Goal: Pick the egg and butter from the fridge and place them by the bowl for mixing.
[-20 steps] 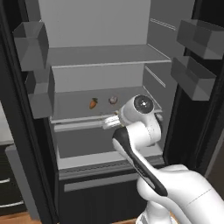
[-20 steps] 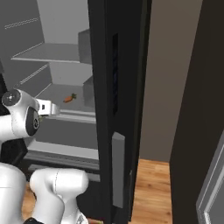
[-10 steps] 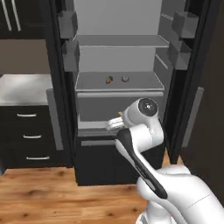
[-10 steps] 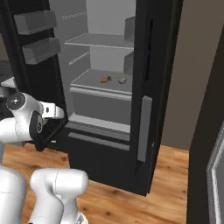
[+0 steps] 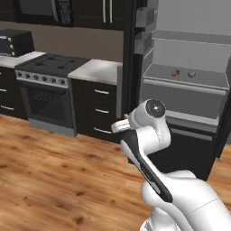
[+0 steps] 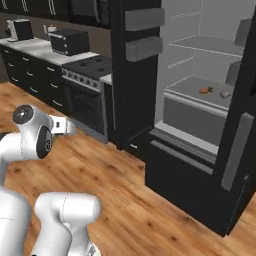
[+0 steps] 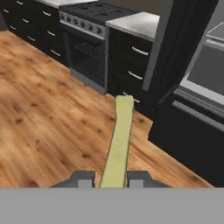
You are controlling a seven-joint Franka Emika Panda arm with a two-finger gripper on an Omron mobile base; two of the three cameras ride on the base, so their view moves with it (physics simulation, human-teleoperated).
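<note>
**Butter in the pincer, egg on the fridge shelf**

The butter (image 7: 119, 142) is a pale yellow stick standing out from between the two dark finger tips in the hand view, its far end hanging over the wood floor (image 7: 48, 122). The pincer (image 7: 112, 179) is clenched on the stick's near end, so most of the stick's length juts out unsupported. In the left base view the pincer (image 5: 119, 127) sits at the end of the folded arm, in front of the black drawer cabinet (image 5: 100, 106) and beside the fridge (image 5: 189, 149).

The egg (image 5: 191, 74) lies on the grey fridge shelf, just beside the orange carrot (image 5: 175, 72) and apart from it; the right base view shows the same pair, egg (image 6: 224, 93) to the right of carrot (image 6: 205, 90). The fridge doors stand open. The range (image 5: 47, 92) stands left of the drawer cabinet, and a grey countertop (image 5: 100, 71) tops that cabinet. I cannot make out the bowl.

Judged from this, one item is mid-carry and the egg is not yet fetched. Risks: held by one end, the butter could pivot or slip out during a turn of the base. On the return trip the egg sits so near the carrot that a slightly off approach could nudge the egg into rolling or close on the wrong thing.
</note>
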